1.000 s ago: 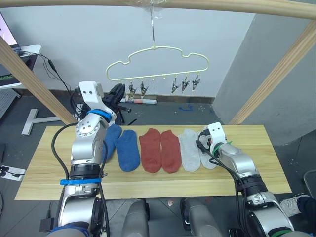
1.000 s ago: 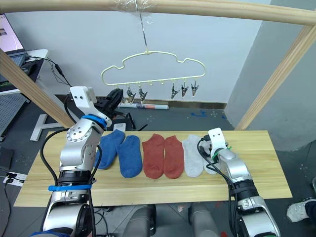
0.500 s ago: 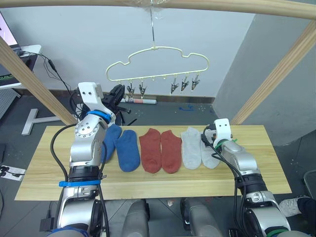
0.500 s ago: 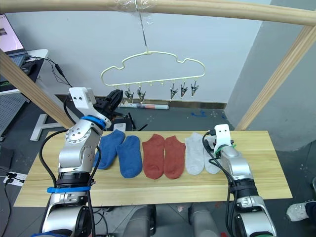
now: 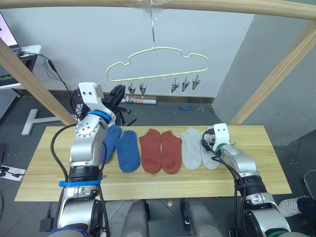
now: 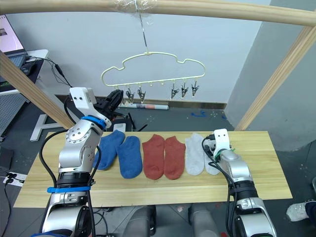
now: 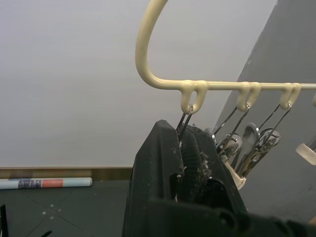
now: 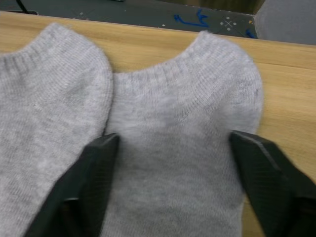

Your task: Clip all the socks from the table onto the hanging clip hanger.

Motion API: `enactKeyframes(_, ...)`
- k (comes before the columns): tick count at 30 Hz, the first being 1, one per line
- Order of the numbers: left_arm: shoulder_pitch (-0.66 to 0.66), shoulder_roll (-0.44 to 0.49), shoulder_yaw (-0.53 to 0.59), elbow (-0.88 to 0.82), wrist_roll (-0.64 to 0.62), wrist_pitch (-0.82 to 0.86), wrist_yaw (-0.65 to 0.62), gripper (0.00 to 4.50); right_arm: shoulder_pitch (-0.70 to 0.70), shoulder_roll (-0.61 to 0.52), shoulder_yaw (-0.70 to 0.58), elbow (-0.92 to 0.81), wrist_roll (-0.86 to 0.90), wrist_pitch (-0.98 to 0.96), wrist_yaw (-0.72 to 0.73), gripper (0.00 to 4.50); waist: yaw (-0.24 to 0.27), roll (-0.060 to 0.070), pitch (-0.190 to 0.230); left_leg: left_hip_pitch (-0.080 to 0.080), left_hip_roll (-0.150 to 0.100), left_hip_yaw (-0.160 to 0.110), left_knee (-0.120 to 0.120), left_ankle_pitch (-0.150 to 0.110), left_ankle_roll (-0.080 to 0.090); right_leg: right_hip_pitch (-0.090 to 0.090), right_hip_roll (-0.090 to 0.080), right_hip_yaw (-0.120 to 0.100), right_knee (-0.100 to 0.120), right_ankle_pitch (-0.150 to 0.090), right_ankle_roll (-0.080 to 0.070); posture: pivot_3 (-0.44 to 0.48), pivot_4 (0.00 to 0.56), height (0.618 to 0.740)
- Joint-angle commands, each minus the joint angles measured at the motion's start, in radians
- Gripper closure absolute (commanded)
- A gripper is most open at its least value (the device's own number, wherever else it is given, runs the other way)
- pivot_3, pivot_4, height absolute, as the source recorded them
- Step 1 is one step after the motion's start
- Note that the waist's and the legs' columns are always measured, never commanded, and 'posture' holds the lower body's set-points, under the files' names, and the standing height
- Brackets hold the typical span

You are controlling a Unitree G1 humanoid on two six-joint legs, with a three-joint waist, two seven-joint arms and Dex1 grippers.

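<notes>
The right fingers (image 8: 173,190) are standing wide apart, straddling the rightmost light grey sock (image 8: 182,143): one finger is sitting at the seam where that sock meets its grey neighbour (image 8: 47,128), the other at the sock's outer edge, with the ribbed cuff lying just ahead of the tips. The sock is lying flat on the bench (image 5: 266,163), not pinched.

The left fingers (image 7: 185,163) are raised to the left end of the clip hanger (image 5: 158,61) and are sitting narrowly together around its first metal clip (image 7: 183,123), whose wire loop is hanging from the pale yellow bar directly above the tips. The next clips (image 7: 247,148) are dangling just beside the fingers.

The hanger is hanging by its hook from a wooden pole (image 5: 222,6) above the bench. Below it, six socks are lying in a row across the bench: two blue (image 5: 128,150) at the left, partly behind the left arm, two rust red (image 5: 160,150) in the middle, and the two grey at the right.
</notes>
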Motion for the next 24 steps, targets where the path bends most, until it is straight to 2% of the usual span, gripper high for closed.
enactKeyframes(1,-0.003,0.015,0.013,-0.031,-0.001,-0.002,0.004,4.5,0.034,-0.041,0.029,0.001,-0.033,-0.008,0.043,2.29,0.0,0.0,0.0,0.0,0.0,0.0,0.0,0.0,0.0,0.0,0.0,0.0,0.0,0.0,0.0,-0.06,0.276,0.74)
enactKeyframes(7,0.005,0.019,0.021,-0.039,-0.01,0.01,0.004,4.5,0.083,-0.107,0.073,-0.075,-0.047,-0.102,0.147,4.49,0.002,0.0,0.0,0.0,0.0,0.0,0.0,0.0,0.0,0.0,0.0,0.0,0.0,0.0,0.0,-0.052,0.273,0.74)
enactKeyframes(11,0.014,0.023,0.054,-0.061,-0.069,0.083,-0.009,4.5,0.101,-0.193,0.166,-0.222,-0.08,-0.283,0.308,4.49,-0.002,0.0,0.0,0.0,0.0,0.0,0.0,0.0,0.0,0.0,0.0,0.0,-0.001,0.0,0.0,-0.038,0.271,0.74)
enactKeyframes(14,0.029,0.028,0.084,-0.085,-0.111,0.134,-0.003,4.5,0.083,-0.214,0.221,-0.327,-0.048,-0.306,0.44,4.49,-0.012,0.0,0.0,0.0,0.0,0.0,0.0,0.0,0.0,-0.001,0.001,0.0,0.0,0.0,0.0,-0.033,0.27,0.74)
enactKeyframes(19,0.038,-0.009,0.208,-0.18,-0.368,0.412,0.063,4.5,-0.027,-0.137,0.33,-0.403,-0.031,-0.31,0.569,4.49,-0.019,0.0,0.0,0.001,0.001,-0.001,0.0,0.0,0.0,0.0,0.002,-0.001,0.001,0.0,0.0,-0.018,0.257,0.74)
enactKeyframes(24,0.048,-0.013,0.322,-0.243,-0.611,0.618,0.14,4.5,-0.123,0.003,0.375,-0.333,-0.043,-0.31,0.547,4.49,-0.015,0.0,0.0,0.0,0.001,-0.002,0.0,0.0,0.0,0.0,0.001,-0.001,0.001,0.0,0.0,0.002,0.242,0.74)
